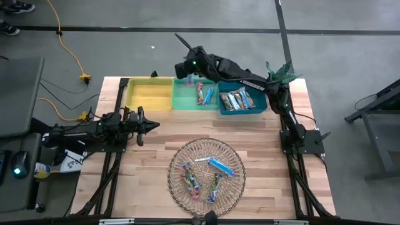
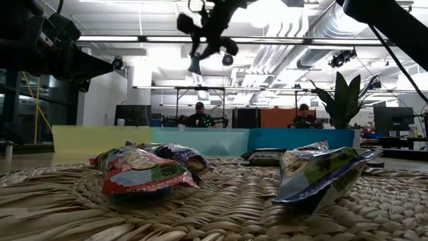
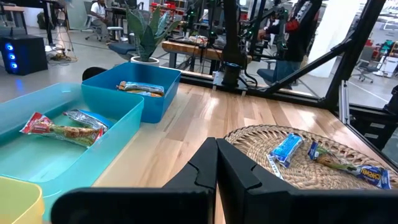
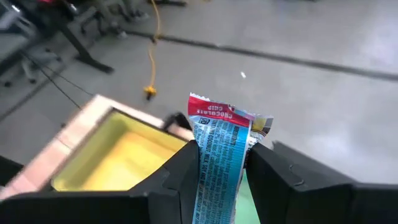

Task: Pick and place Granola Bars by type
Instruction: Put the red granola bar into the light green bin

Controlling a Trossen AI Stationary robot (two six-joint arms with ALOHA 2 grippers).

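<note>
My right gripper [image 4: 221,152] is shut on a light blue granola bar [image 4: 217,162] with a red end, high above the far edge of the green bin [image 1: 187,100]; it also shows in the high view [image 1: 184,69] and the low view [image 2: 204,30]. The yellow bin [image 1: 150,95] is beside it. Bars lie in the green bin and the blue bin [image 1: 242,111]. Several more bars [image 1: 220,166] lie in the round wicker basket [image 1: 177,159]. My left gripper [image 1: 152,125] is shut and empty, at the table's left, above the wood. My right gripper pinches the light blue bar between its two fingers, which stand at its two long sides [image 4: 199,163] about midway along it. The red end [image 4: 217,113] sticks out past the fingertips. In the low view the bar [image 2: 194,65] hangs below the fingers, lifted clear.
The three bins stand in a row along the table's far edge. The basket takes up the near middle. Bare wood [image 1: 269,162] lies to the basket's right and between basket and bins. A potted plant [image 1: 279,74] stands at the far right corner. People sit in the room beyond [image 2: 198,115].
</note>
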